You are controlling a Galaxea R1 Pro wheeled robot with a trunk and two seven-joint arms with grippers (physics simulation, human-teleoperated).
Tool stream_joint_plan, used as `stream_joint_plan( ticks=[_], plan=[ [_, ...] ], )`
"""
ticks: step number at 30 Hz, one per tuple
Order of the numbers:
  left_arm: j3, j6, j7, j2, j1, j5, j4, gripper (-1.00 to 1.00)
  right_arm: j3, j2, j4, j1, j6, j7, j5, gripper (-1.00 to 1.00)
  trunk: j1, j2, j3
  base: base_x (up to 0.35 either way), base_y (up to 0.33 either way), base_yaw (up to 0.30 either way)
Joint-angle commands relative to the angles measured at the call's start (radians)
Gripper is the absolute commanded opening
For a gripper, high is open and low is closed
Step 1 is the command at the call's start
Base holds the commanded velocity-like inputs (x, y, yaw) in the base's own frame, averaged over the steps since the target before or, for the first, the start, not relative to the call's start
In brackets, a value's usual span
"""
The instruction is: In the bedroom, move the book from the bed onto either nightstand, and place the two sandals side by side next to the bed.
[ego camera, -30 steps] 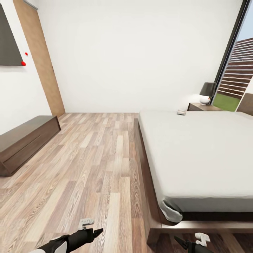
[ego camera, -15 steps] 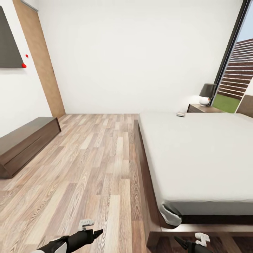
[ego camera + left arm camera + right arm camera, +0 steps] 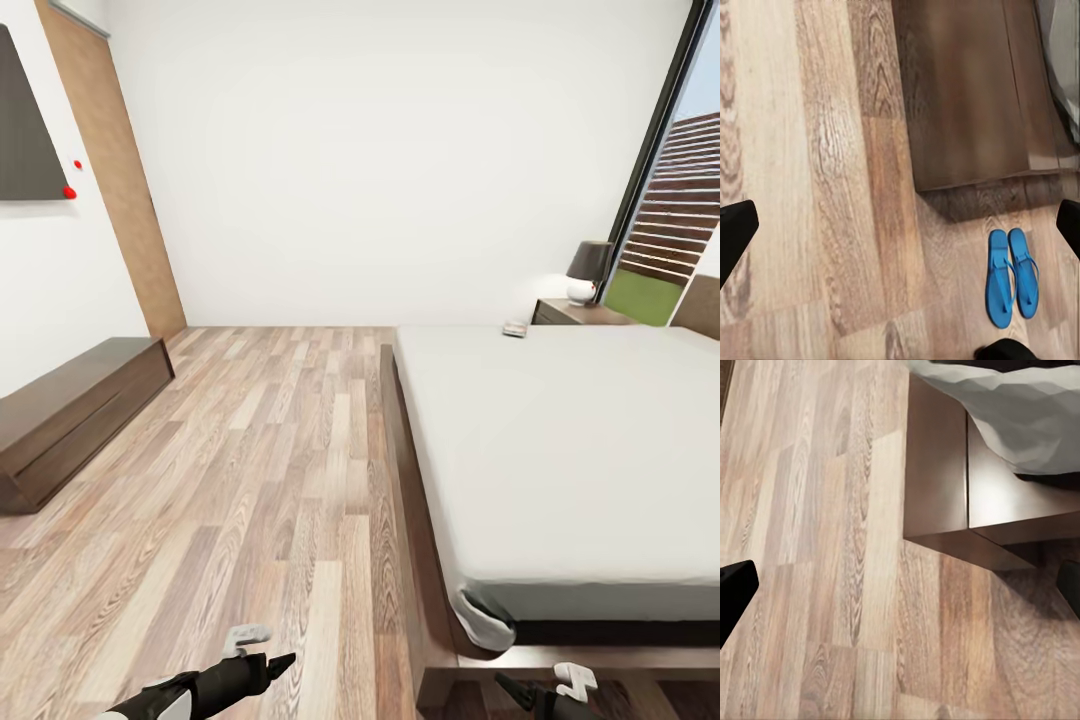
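Observation:
The book point(image 3: 515, 327) lies small and pale at the far corner of the off-white bed point(image 3: 570, 440), close to the nightstand point(image 3: 572, 312). The two blue sandals point(image 3: 1012, 277) lie side by side on the plank floor, just off the corner of the bed's dark frame point(image 3: 967, 90). My left gripper point(image 3: 272, 664) hangs low over the floor; its fingers point(image 3: 735, 232) stand far apart, open and empty. My right gripper point(image 3: 510, 688) hovers by the bed's foot corner point(image 3: 967, 495), also open with nothing held.
A long low dark bench point(image 3: 70, 410) runs along the left wall. A brown door point(image 3: 115, 170) stands at the far left. A lamp point(image 3: 588, 270) sits on the nightstand, with a tall window point(image 3: 670, 200) behind it. Wood floor point(image 3: 260, 450) stretches between bench and bed.
The whole head view has shifted slightly, with bench and bed foot sliding down the picture: the camera moved. Both arms keep the same pose.

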Motion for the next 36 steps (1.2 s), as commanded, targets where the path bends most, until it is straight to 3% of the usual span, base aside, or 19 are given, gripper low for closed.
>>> stream_joint_plan(
  ticks=[1, 3, 5, 8, 13, 16, 20, 32, 36],
  plan=[
    [-0.009, -0.004, -0.002, -0.003, 0.000, 0.005, 0.000, 1.00, 0.006, 0.000, 0.002, -0.001, -0.002, 0.002, -0.009, 1.00, -0.004, 0.007, 0.002, 0.000, 0.000, 0.000],
    [-0.009, -0.004, -0.002, -0.015, 0.000, 0.005, 0.000, 1.00, 0.006, 0.004, 0.004, -0.001, -0.002, 0.002, -0.009, 1.00, -0.012, 0.021, 0.009, 0.000, 0.000, 0.000],
    [-0.009, -0.004, 0.000, -0.040, 0.006, 0.005, 0.000, 1.00, 0.006, 0.036, 0.006, -0.001, -0.002, 0.002, -0.009, 1.00, -0.019, 0.035, 0.015, 0.000, 0.000, 0.000],
    [-0.010, -0.004, 0.001, -0.058, 0.020, 0.003, 0.000, 1.00, 0.006, 0.067, 0.008, -0.001, -0.002, 0.001, -0.008, 1.00, -0.031, 0.056, 0.024, 0.000, 0.000, 0.000],
    [-0.010, -0.004, 0.007, -0.065, 0.027, 0.002, 0.000, 1.00, 0.007, 0.104, 0.037, -0.001, -0.002, -0.057, -0.004, 1.00, -0.050, 0.091, 0.040, 0.000, 0.000, 0.000],
    [-0.010, -0.004, 0.008, -0.066, 0.028, 0.002, 0.000, 1.00, 0.006, 0.110, 0.041, -0.001, -0.002, -0.142, -0.004, 1.00, -0.062, 0.112, 0.049, 0.000, 0.000, 0.000],
    [-0.011, -0.004, 0.009, -0.067, 0.029, 0.002, 0.000, 1.00, 0.004, 0.112, 0.043, -0.001, -0.002, -0.199, -0.004, 1.00, -0.077, 0.140, 0.062, 0.000, 0.000, 0.000],
    [-0.011, -0.005, 0.009, -0.067, 0.029, 0.002, 0.000, 1.00, 0.004, 0.113, 0.042, -0.001, -0.002, -0.219, -0.004, 1.00, -0.123, 0.224, 0.099, 0.000, 0.000, 0.000],
    [-0.011, -0.006, 0.009, -0.067, 0.029, 0.002, 0.000, 1.00, 0.005, 0.113, 0.042, -0.001, -0.002, -0.219, -0.004, 1.00, -0.123, 0.224, 0.099, 0.000, 0.000, 0.000]
  ],
)
